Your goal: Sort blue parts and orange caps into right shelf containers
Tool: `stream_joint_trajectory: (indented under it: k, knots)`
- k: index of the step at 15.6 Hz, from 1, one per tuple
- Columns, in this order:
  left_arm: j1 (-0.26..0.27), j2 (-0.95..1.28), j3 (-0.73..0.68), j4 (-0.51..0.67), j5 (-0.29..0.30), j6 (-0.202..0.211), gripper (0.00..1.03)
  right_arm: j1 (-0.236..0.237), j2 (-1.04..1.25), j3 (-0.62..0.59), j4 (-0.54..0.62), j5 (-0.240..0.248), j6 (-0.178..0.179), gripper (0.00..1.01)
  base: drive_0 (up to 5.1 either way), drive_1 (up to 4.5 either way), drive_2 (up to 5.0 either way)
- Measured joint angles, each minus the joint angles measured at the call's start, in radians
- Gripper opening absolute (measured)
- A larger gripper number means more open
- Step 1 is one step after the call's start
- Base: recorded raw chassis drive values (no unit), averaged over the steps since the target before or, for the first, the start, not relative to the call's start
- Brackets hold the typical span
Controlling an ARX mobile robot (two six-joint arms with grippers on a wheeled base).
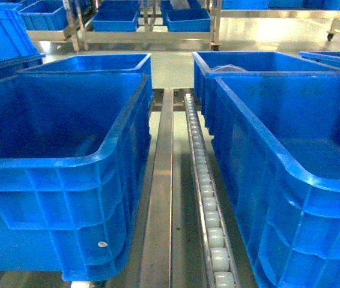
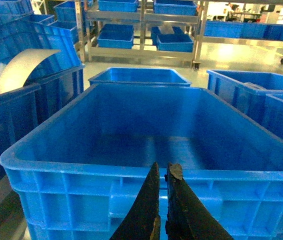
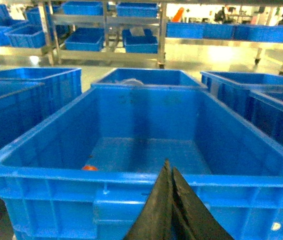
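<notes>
While blue crates (image 1: 56, 150) flank a roller rail (image 1: 203, 180), both end effectors (image 2: 161, 172) (image 3: 169, 170) sit pinched narrow, empty.

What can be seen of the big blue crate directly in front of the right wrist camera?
The crate is a large rectangular bin of glossy bright-blue plastic with a thick rolled rim, ribbed outer wall and a moulded handle recess in its near end. It stands upright and open-topped among similar crates. Inside, a small orange piece lies on the floor near the near-left corner; the rest of the visible floor looks bare. The right gripper, fingers together, sits just before the near rim.
</notes>
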Motion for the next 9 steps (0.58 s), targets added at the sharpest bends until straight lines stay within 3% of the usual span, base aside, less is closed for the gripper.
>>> stream_joint_trajectory:
  k: [2,7,8,9]
  knots:
    - [0.000,-0.160,0.000,-0.190,0.003,0.000,0.02,0.000,-0.021,0.000,-0.003,0.000,0.000,0.01,0.0,0.00,0.0]
    - [0.000,-0.169,0.000,-0.182,0.003,0.001,0.02,0.000,-0.021,0.000,0.005,0.000,0.000,0.01,0.0,0.00,0.0]
    - [0.000,-0.169,0.000,-0.182,0.003,0.001,0.11,0.000,-0.021,0.000,0.005,0.000,0.000,0.01,0.0,0.00,0.0]
    - [0.000,-0.169,0.000,-0.182,0.003,0.001,0.23,0.000,-0.021,0.000,0.006,0.000,0.000,0.14,0.0,0.00,0.0]
